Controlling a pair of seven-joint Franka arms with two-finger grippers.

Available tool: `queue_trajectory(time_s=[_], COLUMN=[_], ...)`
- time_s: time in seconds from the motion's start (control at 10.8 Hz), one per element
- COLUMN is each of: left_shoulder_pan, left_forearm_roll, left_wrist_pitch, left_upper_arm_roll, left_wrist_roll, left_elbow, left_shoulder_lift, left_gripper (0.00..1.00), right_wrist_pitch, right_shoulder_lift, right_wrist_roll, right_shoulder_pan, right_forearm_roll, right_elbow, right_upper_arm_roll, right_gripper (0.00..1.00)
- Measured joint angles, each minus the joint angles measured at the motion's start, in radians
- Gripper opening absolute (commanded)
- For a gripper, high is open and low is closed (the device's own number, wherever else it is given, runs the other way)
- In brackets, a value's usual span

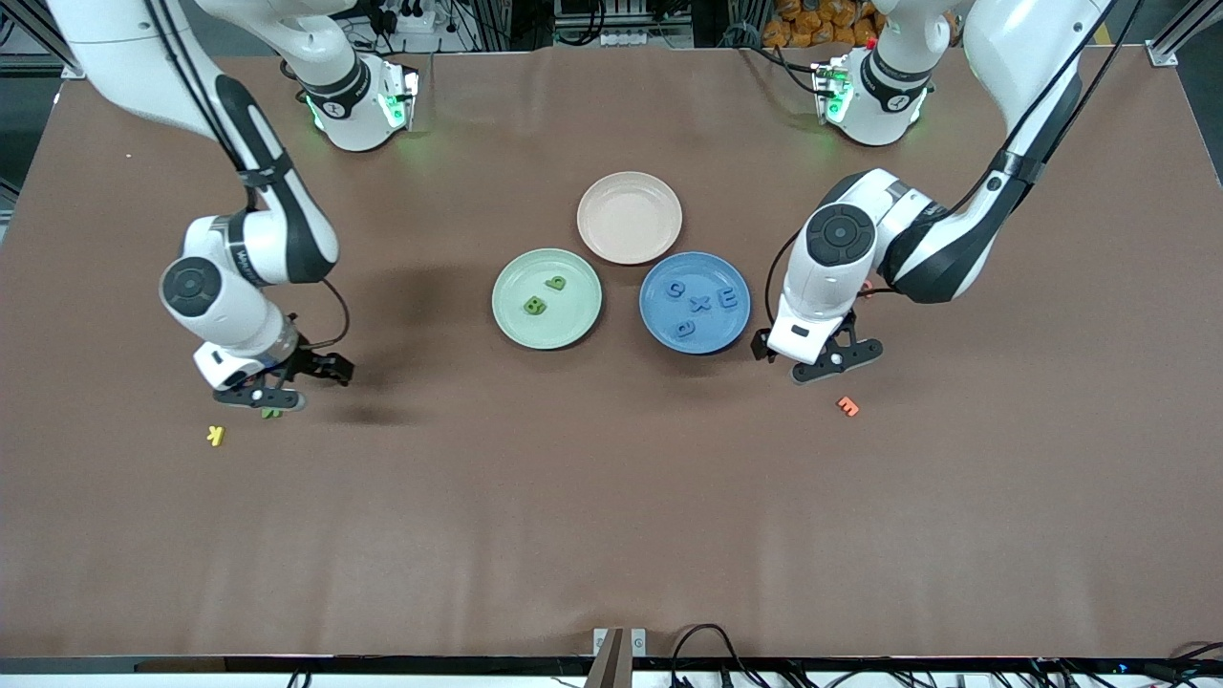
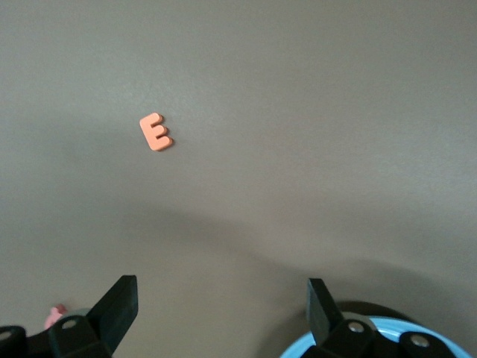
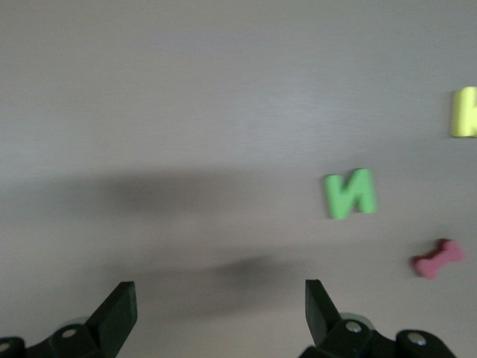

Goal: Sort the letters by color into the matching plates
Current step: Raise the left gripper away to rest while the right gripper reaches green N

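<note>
On the brown desk [image 1: 611, 516] three plates sit together near the middle. The green plate [image 1: 516, 330] lies toward the right arm's end, the blue plate [image 1: 731, 330] just beside it toward the left arm's end, and the beige plate [image 1: 630, 217] at about 12 o'clock from the gap between them, farther from the front camera.

Two green letters [image 1: 546, 295] lie in the green plate, apart from each other. Four blue letters [image 1: 700, 304] lie in the blue plate.

The left tool [image 1: 829, 358] hangs low over bare desk, at about 4 o'clock from the blue plate, its fingers [image 2: 119, 302] spread wide and holding nothing. An orange E [image 1: 847, 406] lies on the desk near it, nearer the camera.

The right tool [image 1: 282, 382] hangs low toward the right arm's end of the desk, at about 8 o'clock from the green plate and well apart from it, released and empty. A green N [image 3: 350, 193] lies just beneath it, partly hidden in the front view. A yellow letter [image 1: 216, 436] lies near the N, and a pink bone shape [image 3: 438, 260] shows in the right wrist view beside it.
</note>
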Motion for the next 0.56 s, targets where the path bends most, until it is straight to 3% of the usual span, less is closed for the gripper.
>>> queue_trajectory(time_s=[0.37, 0.56], left_shoulder_pan=[0.035, 0.034], left_forearm_roll=[0.0, -0.018], left_wrist_pitch=[-0.03, -0.035], left_upper_arm_roll=[0.0, 0.044], left_wrist_roll=[0.157, 0.276], left_elbow=[0.028, 0.055], left_shoulder_lift=[-0.004, -0.017], left_gripper=[1.0, 1.0], right_wrist_pitch=[0.0, 0.0], right_shoulder_lift=[0.044, 0.074], right_wrist_roll=[-0.05, -0.064], right_shoulder_pan=[-0.085, -0.103], right_forearm_roll=[-0.043, -0.045], right_elbow=[0.068, 0.12], right_upper_arm_roll=[0.002, 0.002], right_gripper=[1.0, 1.0])
